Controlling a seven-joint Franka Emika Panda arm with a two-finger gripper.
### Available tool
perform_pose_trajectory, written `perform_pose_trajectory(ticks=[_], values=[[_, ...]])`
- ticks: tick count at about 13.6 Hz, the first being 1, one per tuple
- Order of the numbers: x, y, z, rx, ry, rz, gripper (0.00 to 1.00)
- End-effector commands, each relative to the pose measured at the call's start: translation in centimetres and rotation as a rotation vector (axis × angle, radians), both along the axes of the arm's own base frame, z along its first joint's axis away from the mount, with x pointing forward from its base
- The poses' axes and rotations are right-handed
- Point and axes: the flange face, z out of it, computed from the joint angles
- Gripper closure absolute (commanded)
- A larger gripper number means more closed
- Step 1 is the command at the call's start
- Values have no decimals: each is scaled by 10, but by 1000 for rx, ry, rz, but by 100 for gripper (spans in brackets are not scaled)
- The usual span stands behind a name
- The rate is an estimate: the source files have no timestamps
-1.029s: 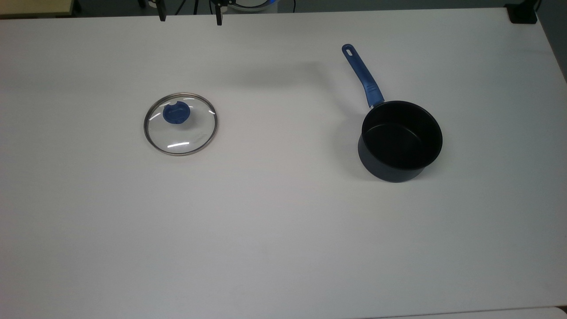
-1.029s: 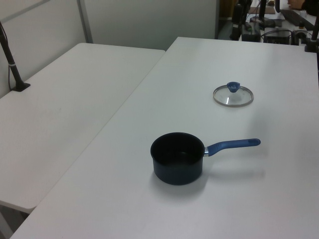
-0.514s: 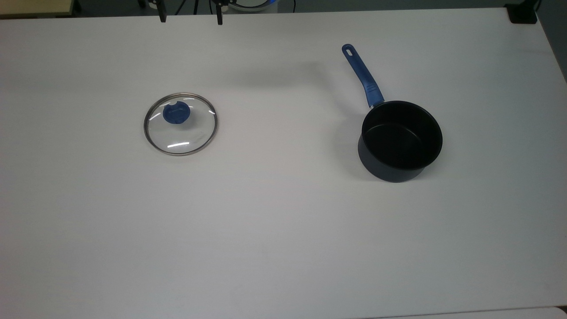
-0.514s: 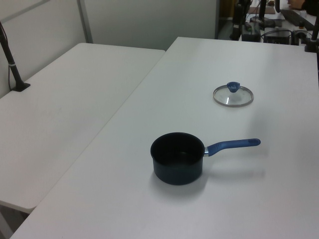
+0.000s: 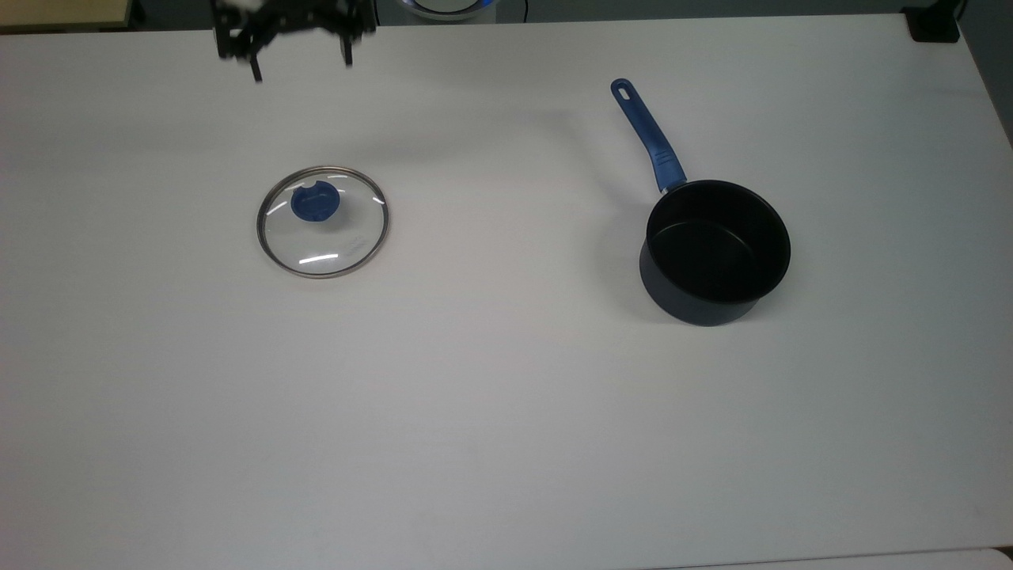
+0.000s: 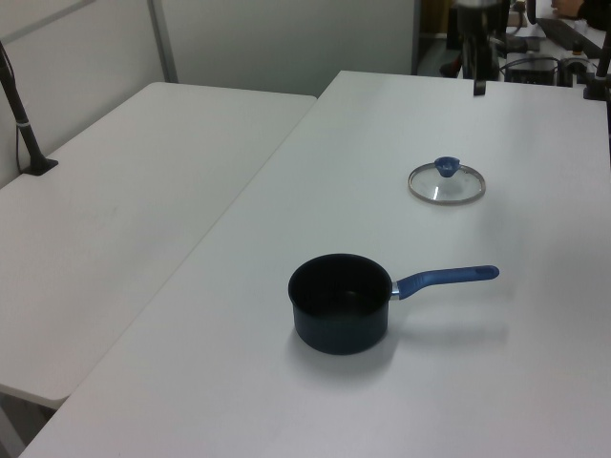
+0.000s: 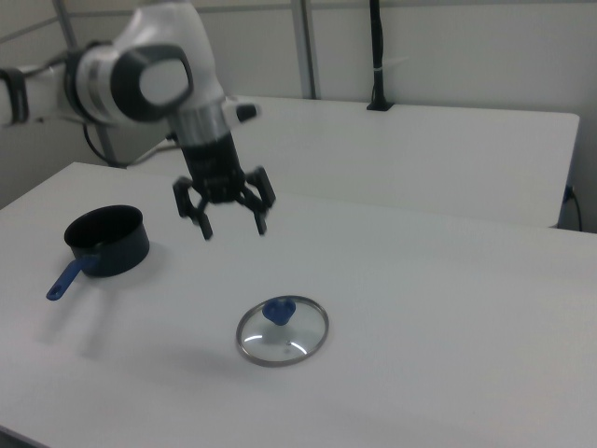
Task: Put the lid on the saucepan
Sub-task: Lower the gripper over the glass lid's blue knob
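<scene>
A glass lid [image 5: 323,222] lies flat on a white table [image 5: 506,412] with its blue knob [image 5: 316,203] up, in the half of the surface toward the top view's left, well apart from the saucepan [image 5: 716,251], which stands upright and uncovered toward the top view's right with its blue handle [image 5: 648,136] pointing to the far edge. Faint marks on the glass beside the knob may be lettering, but nothing on lid or pan can be read. The Panda arm's gripper [image 7: 233,224] hangs in the air over the table with its two fingers spread wide and nothing between them; in the right view it sits above and beyond the lid, toward the saucepan's side. In the top view the gripper [image 5: 301,67] is blurred and cut off by the frame's upper edge, near the table's far edge and above the lid in the picture. In the left view the lid [image 6: 447,182] lies beyond the saucepan [image 6: 340,302], nearer the far edge, and a dark fingertip [image 6: 479,88] shows there. Half a second ago the top view showed just two fingertips at the far edge; the gripper has since come farther in over the table and toward the top view's left, while lid and saucepan have not moved.
</scene>
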Motion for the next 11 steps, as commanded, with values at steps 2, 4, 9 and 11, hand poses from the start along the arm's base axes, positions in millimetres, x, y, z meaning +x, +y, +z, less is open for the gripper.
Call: perform_pose_trajectory(ticks=[2, 4, 9, 11], values=[[13, -20, -104, -19, -72, -166, 0], [29, -26, -146, -18, -71, -170, 0], [41, -23, -184, -15, -87, -228, 0], [41, -20, -186, -14, -84, -224, 0]])
